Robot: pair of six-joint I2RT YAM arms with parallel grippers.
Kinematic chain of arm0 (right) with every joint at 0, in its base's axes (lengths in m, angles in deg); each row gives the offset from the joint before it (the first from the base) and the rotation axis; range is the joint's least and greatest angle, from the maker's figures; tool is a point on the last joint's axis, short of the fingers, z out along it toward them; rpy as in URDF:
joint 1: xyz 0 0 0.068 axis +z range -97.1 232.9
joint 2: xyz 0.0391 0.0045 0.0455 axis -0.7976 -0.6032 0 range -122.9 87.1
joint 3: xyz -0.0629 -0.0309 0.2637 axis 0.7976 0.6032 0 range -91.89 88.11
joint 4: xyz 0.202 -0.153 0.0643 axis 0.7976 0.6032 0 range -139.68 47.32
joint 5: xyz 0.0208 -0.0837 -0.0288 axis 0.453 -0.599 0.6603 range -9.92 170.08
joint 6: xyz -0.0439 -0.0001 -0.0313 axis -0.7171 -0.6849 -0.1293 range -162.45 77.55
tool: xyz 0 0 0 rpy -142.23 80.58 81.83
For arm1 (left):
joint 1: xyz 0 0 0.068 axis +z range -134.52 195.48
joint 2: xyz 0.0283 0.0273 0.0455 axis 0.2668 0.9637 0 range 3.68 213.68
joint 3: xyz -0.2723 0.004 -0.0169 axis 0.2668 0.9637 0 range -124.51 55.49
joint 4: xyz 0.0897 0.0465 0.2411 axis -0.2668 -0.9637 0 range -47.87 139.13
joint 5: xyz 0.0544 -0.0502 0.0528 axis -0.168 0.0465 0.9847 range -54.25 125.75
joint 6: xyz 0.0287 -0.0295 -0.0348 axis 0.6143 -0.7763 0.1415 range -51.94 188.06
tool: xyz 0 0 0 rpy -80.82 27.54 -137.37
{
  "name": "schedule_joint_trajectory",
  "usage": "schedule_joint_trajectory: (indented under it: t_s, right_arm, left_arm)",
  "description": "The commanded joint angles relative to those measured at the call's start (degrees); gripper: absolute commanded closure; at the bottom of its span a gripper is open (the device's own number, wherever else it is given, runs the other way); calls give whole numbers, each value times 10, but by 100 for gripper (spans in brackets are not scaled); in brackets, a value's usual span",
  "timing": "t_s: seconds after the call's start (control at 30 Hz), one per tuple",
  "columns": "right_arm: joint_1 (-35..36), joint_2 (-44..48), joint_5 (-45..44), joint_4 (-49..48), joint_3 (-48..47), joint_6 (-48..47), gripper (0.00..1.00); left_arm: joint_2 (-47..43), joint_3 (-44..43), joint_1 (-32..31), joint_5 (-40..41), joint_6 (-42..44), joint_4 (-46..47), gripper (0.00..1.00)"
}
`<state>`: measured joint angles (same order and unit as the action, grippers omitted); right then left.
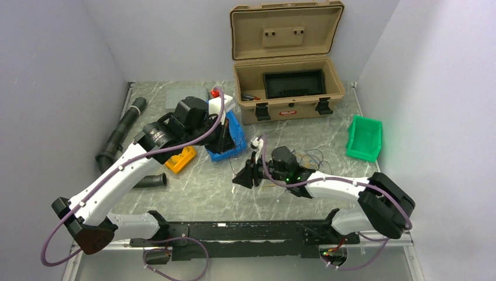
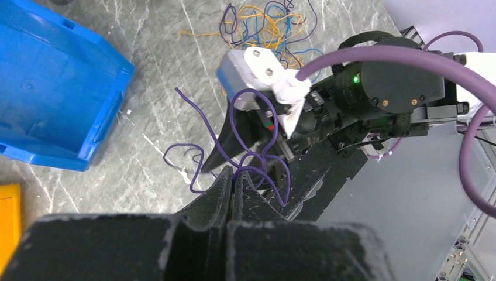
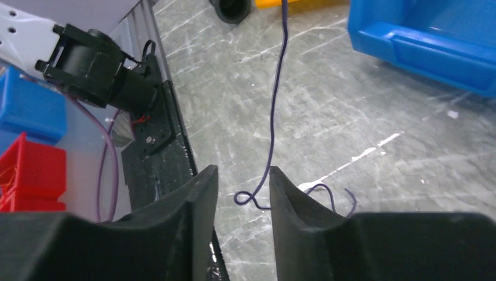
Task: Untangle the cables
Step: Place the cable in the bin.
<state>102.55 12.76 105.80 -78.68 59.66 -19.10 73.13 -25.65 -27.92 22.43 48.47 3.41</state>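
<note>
The left tool (image 2: 234,175) is pinching a purple strand (image 3: 272,117) apart from the tangled cables (image 2: 272,26), which are lying on the marbled surface (image 1: 199,187). The right tool (image 3: 243,174) is straddling that strand, narrow but not gripping. The next move probably calls for clamping, then drawing apart. White walls are enclosing the surface.

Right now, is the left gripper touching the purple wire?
Touching. The left wrist view shows the left gripper shut on the purple wire, whose loops run straight into the closed jaws.
</note>
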Motion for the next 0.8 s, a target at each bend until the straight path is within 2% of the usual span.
schedule_joint_trajectory:
  t_s: [0.0,0.07,0.2,0.27,0.5,0.77]
  right_arm:
    - [24,-20,-3,-33,-67,-6,71]
    - [27,-12,-17,-27,-69,-3,79]
    - [27,14,-77,-15,-75,-5,87]
    - [26,16,-111,-5,-87,-3,100]
    - [23,-4,-183,61,-164,-19,100]
    - [10,17,-194,79,-182,-17,100]
  left_arm:
    - [-14,-26,-3,-11,1,12,100]
    - [-12,-31,-3,-2,3,7,100]
    - [-11,-32,5,55,3,2,100]
    - [-13,-15,22,65,-1,19,100]
    - [-1,-12,54,43,2,58,100]
    - [22,-71,55,40,12,43,100]
